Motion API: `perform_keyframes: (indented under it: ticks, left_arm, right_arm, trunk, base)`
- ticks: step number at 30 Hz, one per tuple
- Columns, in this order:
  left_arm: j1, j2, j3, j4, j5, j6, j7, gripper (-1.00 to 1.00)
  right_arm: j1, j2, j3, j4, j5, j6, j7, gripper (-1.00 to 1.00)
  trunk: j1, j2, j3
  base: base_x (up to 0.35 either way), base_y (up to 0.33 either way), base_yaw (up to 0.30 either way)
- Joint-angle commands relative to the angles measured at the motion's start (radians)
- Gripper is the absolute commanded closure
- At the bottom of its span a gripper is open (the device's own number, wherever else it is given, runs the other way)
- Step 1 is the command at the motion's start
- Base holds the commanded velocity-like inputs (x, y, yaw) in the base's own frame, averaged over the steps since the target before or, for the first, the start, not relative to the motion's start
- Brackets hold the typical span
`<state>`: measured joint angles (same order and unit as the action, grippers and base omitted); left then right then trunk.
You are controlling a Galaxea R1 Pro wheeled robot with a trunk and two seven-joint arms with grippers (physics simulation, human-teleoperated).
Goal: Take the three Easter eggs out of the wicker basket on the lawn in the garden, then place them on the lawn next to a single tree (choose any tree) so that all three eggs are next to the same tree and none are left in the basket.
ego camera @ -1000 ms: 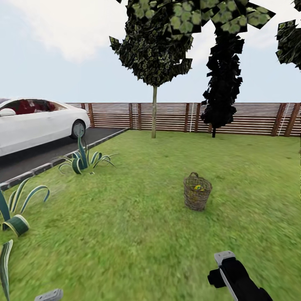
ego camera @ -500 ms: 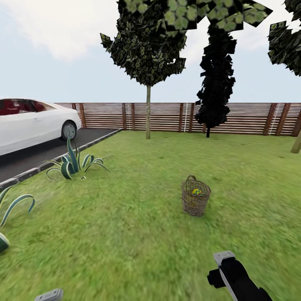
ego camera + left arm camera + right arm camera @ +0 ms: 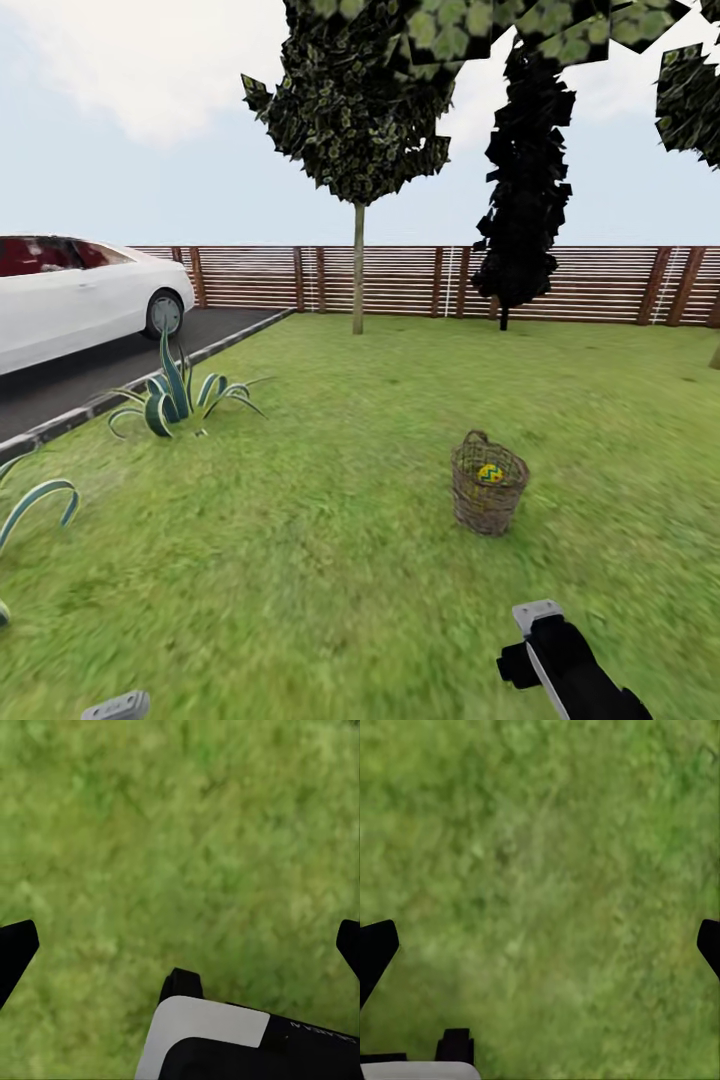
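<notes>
basket ahead on the grass, both grippers empty

while your arms sit low at the near edge of the head view, the right gripper (image 3: 540, 945) and the left gripper (image 3: 180, 945) both look down at bare lawn (image 3: 300, 560), fingertips spread to the edges of each wrist view, holding nothing. ahead of your right arm (image 3: 560, 660) and well apart from it, the wicker basket (image 3: 488, 484) stands upright on the grass: round, brown, woven, tapering toward its base, with a small loop handle at the rim. inside it you can see one easter egg (image 3: 490, 473), yellow with a blue-green zigzag and red marks; any others are hidden. farther left is a spiky striped plant (image 3: 180, 392), then a white car (image 3: 70, 300) on dark paving. beyond the basket stand a thin-trunked tree (image 3: 358, 270), a dark conifer (image 3: 525, 200) and a slatted wooden fence (image 3: 600, 283).
</notes>
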<state>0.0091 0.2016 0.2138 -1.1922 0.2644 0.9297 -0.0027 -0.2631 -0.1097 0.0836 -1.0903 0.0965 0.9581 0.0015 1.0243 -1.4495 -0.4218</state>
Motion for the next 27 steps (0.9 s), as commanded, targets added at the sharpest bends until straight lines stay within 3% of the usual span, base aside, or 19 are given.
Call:
perform_keyframes:
  ticks: [1, 9, 27]
  left_arm:
    - [0.000, 0.000, 0.001, -0.001, 0.003, 0.004, 0.000, -1.00]
    - [0.000, -0.002, 0.001, 0.000, 0.003, 0.003, 0.000, -1.00]
    - [0.000, -0.004, 0.001, 0.000, 0.003, 0.001, 0.000, -1.00]
  right_arm:
    - [-0.001, -0.001, 0.003, -0.001, 0.006, 0.005, 0.000, -1.00]
    - [-0.001, -0.002, 0.003, -0.002, 0.006, 0.005, 0.003, -1.00]
    - [-0.001, -0.003, 0.002, -0.005, 0.006, 0.007, 0.002, -1.00]
  trunk:
    - [0.001, -0.001, -0.001]
    - [0.001, -0.001, -0.001]
    - [0.001, -0.001, -0.001]
  base:
    - [0.316, 0.192, 0.000]
    - [0.323, 0.146, -0.029]
    - [0.339, 0.019, -0.288]
